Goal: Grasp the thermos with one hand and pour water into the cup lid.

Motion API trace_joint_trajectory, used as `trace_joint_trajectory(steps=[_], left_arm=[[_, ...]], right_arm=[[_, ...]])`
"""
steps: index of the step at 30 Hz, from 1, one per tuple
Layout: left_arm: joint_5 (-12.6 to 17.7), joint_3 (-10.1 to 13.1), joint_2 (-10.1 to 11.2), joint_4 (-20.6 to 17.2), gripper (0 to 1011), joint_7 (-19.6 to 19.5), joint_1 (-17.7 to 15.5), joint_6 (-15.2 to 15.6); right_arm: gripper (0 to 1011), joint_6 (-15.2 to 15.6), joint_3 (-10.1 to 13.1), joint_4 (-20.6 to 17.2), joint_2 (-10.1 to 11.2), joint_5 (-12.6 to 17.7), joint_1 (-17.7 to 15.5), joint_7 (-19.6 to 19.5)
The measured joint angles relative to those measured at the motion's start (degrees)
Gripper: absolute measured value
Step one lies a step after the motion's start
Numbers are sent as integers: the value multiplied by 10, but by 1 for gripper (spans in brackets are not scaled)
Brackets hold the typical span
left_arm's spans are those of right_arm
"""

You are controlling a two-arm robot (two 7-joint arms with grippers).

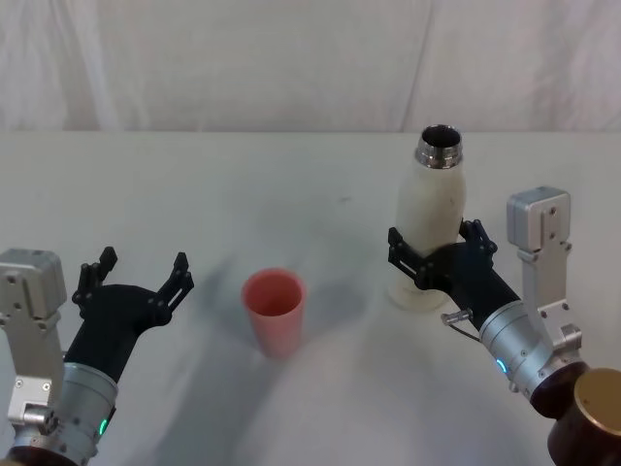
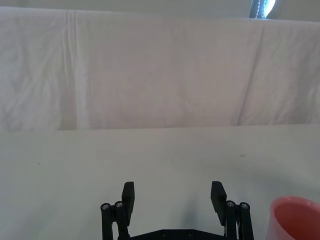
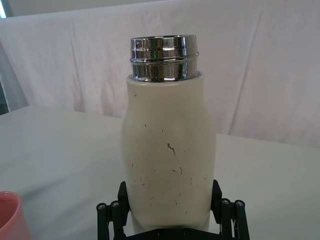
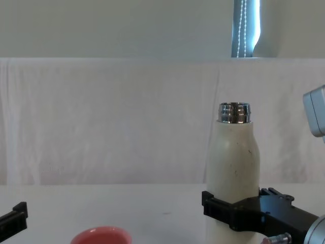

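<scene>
While the thermos [image 1: 430, 225] stands upright on the surface [image 1: 194, 194], the right claw [image 1: 435, 254] clasps its lower body. Left claw [image 1: 136, 277] rests spread wide and empty near the cup lid [image 1: 274, 309].

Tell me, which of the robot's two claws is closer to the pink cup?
Left. The left gripper sits open just beside the cup; the right gripper is farther off, around the bottle.

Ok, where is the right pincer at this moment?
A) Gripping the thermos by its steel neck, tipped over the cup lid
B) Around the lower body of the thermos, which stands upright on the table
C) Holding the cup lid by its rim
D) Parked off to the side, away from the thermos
B: the right pincer has a jaw on either side of the upright thermos, low on its body; the cup lid stands apart.
</scene>
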Motion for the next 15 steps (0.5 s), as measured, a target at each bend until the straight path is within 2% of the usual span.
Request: trace_joint_trajectory(steps=[15], left_arm=[[0, 0, 0, 0, 1001, 0, 0, 0]], right_arm=[[960, 0, 1, 1, -2, 3, -1, -2]])
